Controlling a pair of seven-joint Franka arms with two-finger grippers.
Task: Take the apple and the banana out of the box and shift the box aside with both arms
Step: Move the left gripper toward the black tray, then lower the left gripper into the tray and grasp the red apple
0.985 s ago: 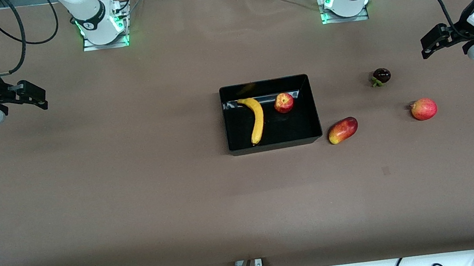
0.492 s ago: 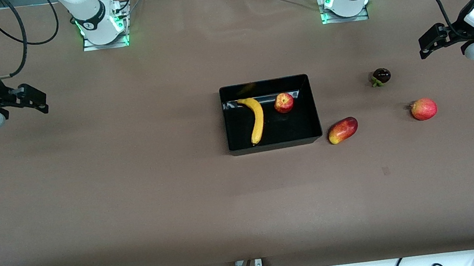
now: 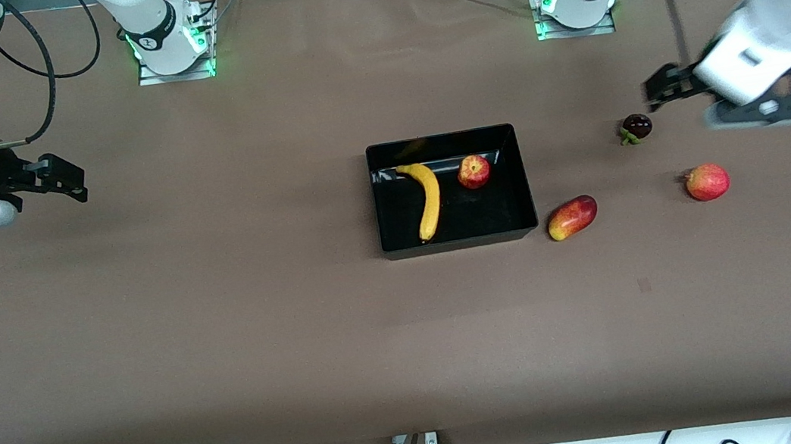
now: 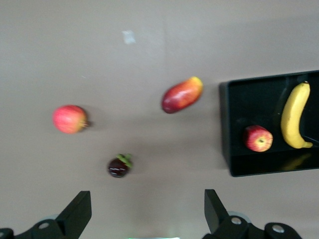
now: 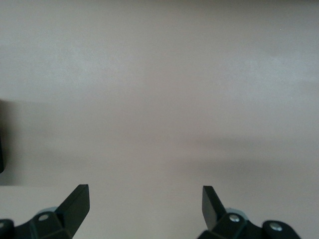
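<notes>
The black box (image 3: 459, 242) sits near the table's middle. In it lie the yellow banana (image 3: 428, 198) and, beside it, the red apple (image 3: 474, 171). My left gripper (image 3: 657, 92) hangs open and empty over the table beside a dark round fruit (image 3: 636, 127), toward the left arm's end. The left wrist view takes in the box (image 4: 225, 129), banana (image 4: 295, 117) and apple (image 4: 257, 138) past the open left gripper (image 4: 147, 199). My right gripper (image 3: 73, 180) is open and empty over bare table at the right arm's end. The right wrist view shows only tabletop between its fingers (image 5: 145, 194).
Outside the box lie a red-yellow mango (image 3: 572, 217) close to its corner, the dark fruit (image 4: 119, 166), and a red round fruit (image 3: 707, 182) nearer the left arm's end. Both arm bases stand along the table's edge farthest from the front camera.
The left arm has swung in from the table's end toward the middle, bringing its gripper beside the dark fruit. The right gripper has shifted only slightly. The fruits and box have not moved.
</notes>
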